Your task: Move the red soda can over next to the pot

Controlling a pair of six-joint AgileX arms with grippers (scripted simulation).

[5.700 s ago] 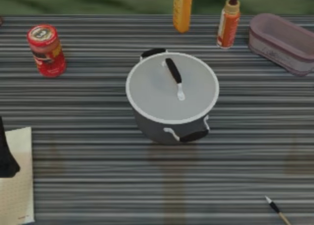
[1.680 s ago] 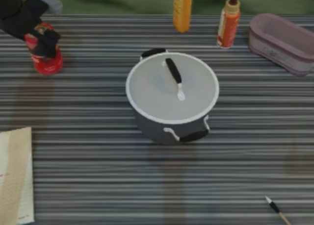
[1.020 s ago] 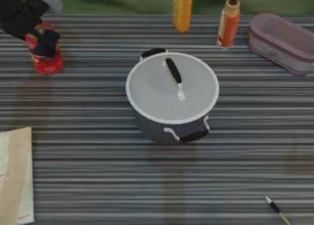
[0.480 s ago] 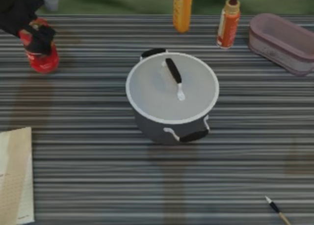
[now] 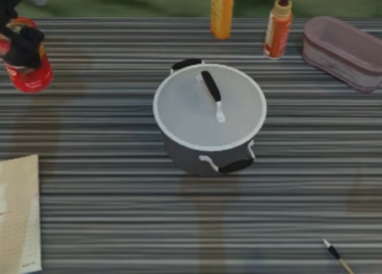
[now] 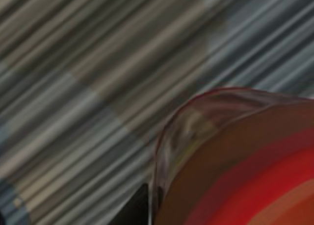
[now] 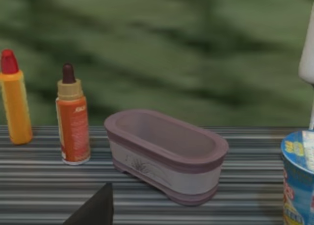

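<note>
The red soda can (image 5: 28, 77) is at the far left of the table near the back, with my left gripper (image 5: 22, 46) shut on its upper part from above; its top is mostly hidden by the black fingers. In the left wrist view the can (image 6: 255, 176) fills the near corner beside one dark finger (image 6: 137, 210). The large grey pot (image 5: 209, 116), with a white-rimmed lid and a black handle, stands at the table's centre, well to the right of the can. My right arm is outside the top view; only one dark fingertip (image 7: 95, 208) shows.
A yellow-orange bottle (image 5: 221, 11), an orange bottle with a dark cap (image 5: 277, 28) and an oblong mauve container (image 5: 341, 52) line the back right. A paper sheet (image 5: 18, 214) lies front left, a pen (image 5: 337, 257) front right. A blue cup (image 7: 299, 176) stands beside the container.
My left gripper came down on the can and shut on it. In the last half second it has carried the can leftward, off its earlier spot.
</note>
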